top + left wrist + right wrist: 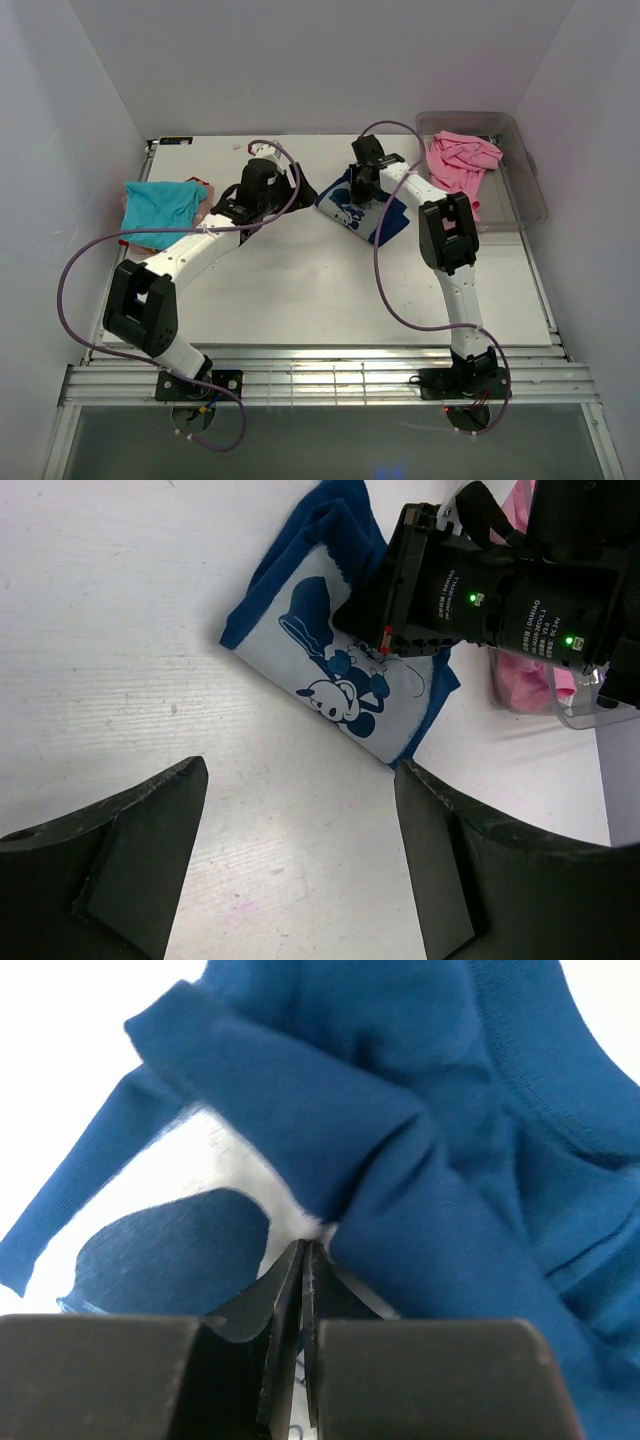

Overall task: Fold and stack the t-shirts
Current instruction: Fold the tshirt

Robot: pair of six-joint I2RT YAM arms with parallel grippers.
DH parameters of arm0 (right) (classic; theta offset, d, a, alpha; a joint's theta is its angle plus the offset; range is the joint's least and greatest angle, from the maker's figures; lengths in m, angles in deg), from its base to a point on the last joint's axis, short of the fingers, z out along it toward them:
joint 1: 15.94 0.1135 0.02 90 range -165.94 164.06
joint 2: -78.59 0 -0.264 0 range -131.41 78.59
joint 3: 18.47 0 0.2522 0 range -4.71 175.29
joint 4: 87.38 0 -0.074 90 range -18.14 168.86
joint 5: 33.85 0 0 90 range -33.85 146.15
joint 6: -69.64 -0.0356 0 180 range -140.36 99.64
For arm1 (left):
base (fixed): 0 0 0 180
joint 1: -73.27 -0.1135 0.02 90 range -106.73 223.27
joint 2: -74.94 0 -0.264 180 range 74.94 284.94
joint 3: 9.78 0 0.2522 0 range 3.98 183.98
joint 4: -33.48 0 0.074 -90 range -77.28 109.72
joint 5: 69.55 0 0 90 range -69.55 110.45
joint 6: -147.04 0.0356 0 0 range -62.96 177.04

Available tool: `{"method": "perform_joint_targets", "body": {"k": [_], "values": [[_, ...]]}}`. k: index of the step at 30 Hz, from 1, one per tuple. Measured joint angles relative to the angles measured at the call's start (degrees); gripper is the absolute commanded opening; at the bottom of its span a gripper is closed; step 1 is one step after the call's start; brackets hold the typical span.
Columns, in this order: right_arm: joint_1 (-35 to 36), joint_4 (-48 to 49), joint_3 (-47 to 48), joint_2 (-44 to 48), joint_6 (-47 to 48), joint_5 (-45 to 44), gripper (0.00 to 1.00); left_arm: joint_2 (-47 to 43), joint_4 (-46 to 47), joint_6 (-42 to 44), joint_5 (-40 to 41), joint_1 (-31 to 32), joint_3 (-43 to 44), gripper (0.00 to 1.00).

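at table centre-back, navy shirt (372, 215) lies bunched, long axis diagonal, far-left to near-right in top view. right gripper (305, 1250) clenched on fold of its cloth, near far-left end. left gripper (298, 780) released, fingers wide, nothing between. shirt ahead of left gripper and to its right, bare table (300, 290) between. right arm nearer, already on it. turquoise shirt (160, 207) at left edge, pink shirt (460, 160) draped in clear tub (530, 195). likely next: left reaches for free corner.

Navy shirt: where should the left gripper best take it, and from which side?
Probably the shirt's left corner, coming from the left: it lies flat there, facing the open left gripper, while the right gripper pinches a fold farther in.
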Motion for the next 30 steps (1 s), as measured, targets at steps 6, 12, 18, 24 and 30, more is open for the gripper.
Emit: {"method": "perform_joint_targets", "body": {"k": [6, 12, 18, 24, 30], "values": [[1.9, 2.9, -6.6, 3.5, 2.0, 2.7, 0.08, -5.1, -2.1, 0.3, 3.2, -0.1, -2.9, 0.86], [8.0, 4.5, -21.2, 13.1, 2.5, 4.7, 0.08, -8.8, -3.6, 0.3, 4.4, -0.4, -7.7, 0.86], [14.1, 4.3, -31.7, 20.7, 0.7, 6.0, 0.08, -12.0, -4.9, -0.8, 4.2, -0.5, -14.3, 0.86], [16.8, 2.5, -32.4, 24.5, -1.3, 4.5, 0.35, -13.5, -4.2, -3.4, 2.5, -0.5, -18.7, 0.86], [16.1, 0.6, -31.1, 33.5, -0.8, -1.7, 0.64, -12.9, -1.6, -5.9, 1.3, -0.3, -19.7, 0.85]]}}
